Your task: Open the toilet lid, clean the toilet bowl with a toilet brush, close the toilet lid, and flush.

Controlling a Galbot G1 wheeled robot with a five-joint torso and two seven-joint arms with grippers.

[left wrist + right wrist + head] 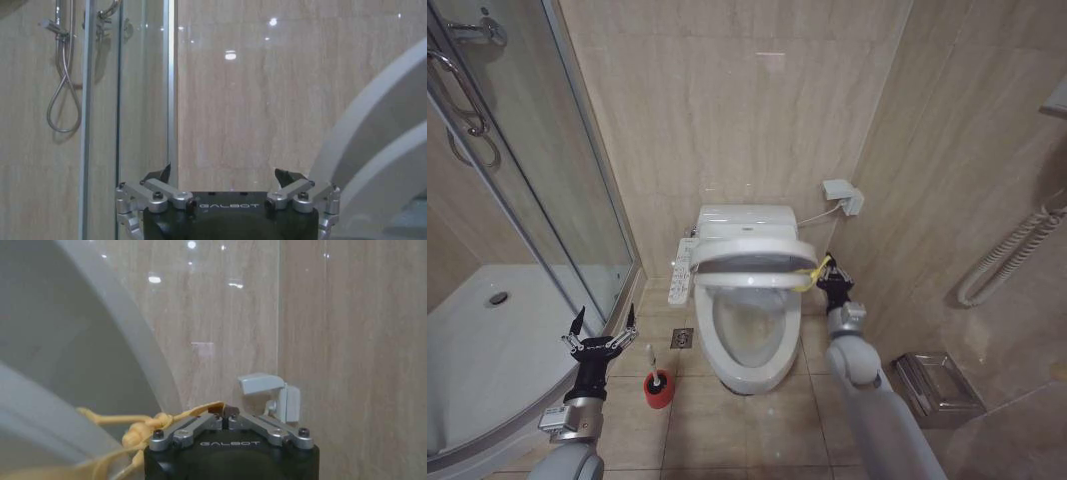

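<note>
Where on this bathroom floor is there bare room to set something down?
Bare tile lies in front of the bowl and between the bowl and the bin. It is crowded between the shower tray and the bowl: brush, drain, left tool.

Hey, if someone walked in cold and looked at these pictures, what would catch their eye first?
The toilet lid, held partly raised over the stained toilet bowl, with the right gripper shut on the yellow cord at the lid's side. Next, the red holder of the toilet brush on the floor tiles left of the bowl, and the left gripper open just beside it, near the shower tray.
</note>
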